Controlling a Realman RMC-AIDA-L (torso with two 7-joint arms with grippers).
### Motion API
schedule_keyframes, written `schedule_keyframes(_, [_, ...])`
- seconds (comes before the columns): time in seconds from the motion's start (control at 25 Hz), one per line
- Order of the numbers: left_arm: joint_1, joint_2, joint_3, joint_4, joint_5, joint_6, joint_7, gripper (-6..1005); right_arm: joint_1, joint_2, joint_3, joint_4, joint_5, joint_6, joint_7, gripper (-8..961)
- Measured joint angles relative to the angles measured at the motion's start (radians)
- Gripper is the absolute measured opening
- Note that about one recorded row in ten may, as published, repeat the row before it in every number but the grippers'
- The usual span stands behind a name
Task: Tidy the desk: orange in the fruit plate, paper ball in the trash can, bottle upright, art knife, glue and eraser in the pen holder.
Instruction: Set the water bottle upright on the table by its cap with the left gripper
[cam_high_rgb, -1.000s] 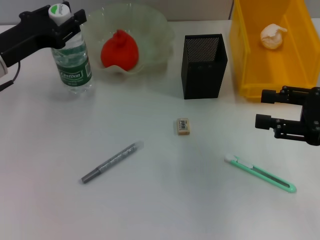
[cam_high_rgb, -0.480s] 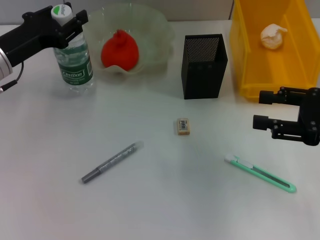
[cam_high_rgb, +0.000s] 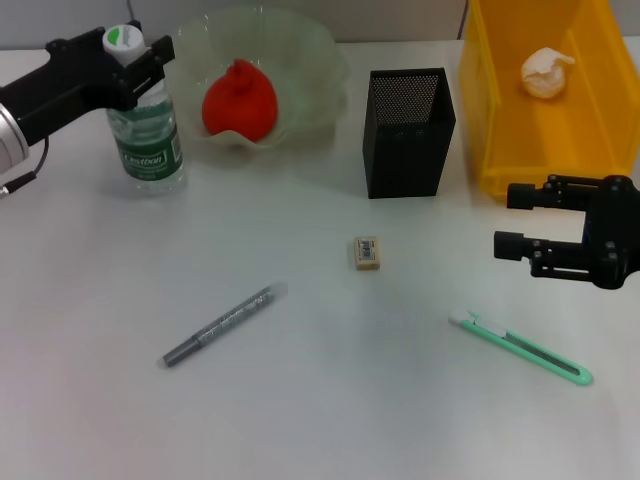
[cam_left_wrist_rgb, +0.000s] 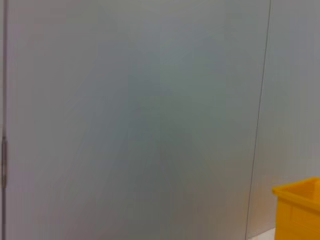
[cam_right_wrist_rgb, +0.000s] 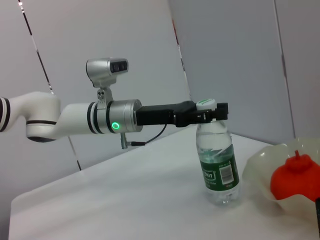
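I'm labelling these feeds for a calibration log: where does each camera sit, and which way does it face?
Head view: from the robot's head, looking down at the desk; left pincer at the bottle neck, right pincer above the art knife.
Left wrist view: on the left arm, facing a blank wall; no own body, only a trash can corner.
Right wrist view: on the right arm, looking across the desk at the left arm, bottle and orange.
Head and right wrist views share bottle, orange, left pincer.

Right gripper (cam_high_rgb: 510, 220): trash can (cam_high_rgb: 500, 150) close behind, art knife (cam_high_rgb: 520, 346) just below; open tabletop (cam_high_rgb: 300, 400) toward the eraser (cam_high_rgb: 367, 252).
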Motion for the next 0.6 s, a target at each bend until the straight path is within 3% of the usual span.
schedule_keyframes(0.6, [0.007,0.000,-0.005,-0.009,-0.003,-0.022,0.005,557,0.006,0.001,-0.007,0.003,0.000,0.012,0.002,674])
